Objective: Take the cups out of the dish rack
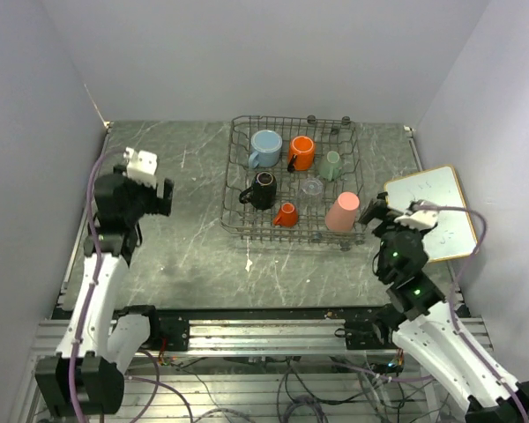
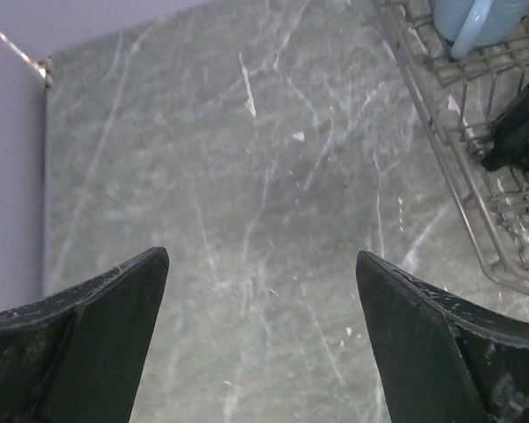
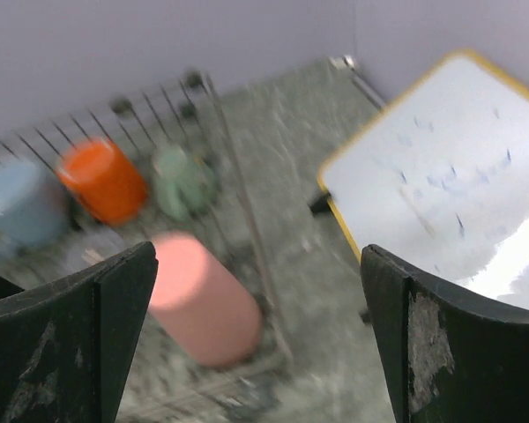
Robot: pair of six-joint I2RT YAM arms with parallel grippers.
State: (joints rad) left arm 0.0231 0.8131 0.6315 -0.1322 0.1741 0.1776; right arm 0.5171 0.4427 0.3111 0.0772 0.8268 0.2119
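**Now the first cup is being picked out, and none is being lifted yet**

All seven cups are being held by the dish rack [image 1: 229,176], which is sitting in the middle of the grey table [image 1: 185,229]. The light blue mug [image 1: 265,147], the orange mug [image 1: 301,152] and the pale green cup [image 1: 332,165] are being shown along the far row. The black mug [image 1: 263,190] and the clear glass [image 1: 312,188] are being shown in the middle. The tiny orange cup [image 1: 286,214] and the pink tumbler [image 1: 342,211] are being shown along the near side.

The right gripper [image 3: 257,264] is being held wide open with nothing in it. It is being pointed toward the rack's near right corner, where the pink tumbler is leaning just inside the wires. The right wrist view is blurred, so the tumbler's rim cannot be made out. A white board [image 1: 436,211] is lying just beside this arm, on its right.

The left gripper [image 2: 261,257] is also being held wide open and empty, above bare table left of the rack.

It looks like the first step is being worked on: one cup is being chosen. The pink tumbler is probably being aimed at, being nearest. Next, the open fingers would need to be brought down around it, clear of the rack wires, and then closed gently.
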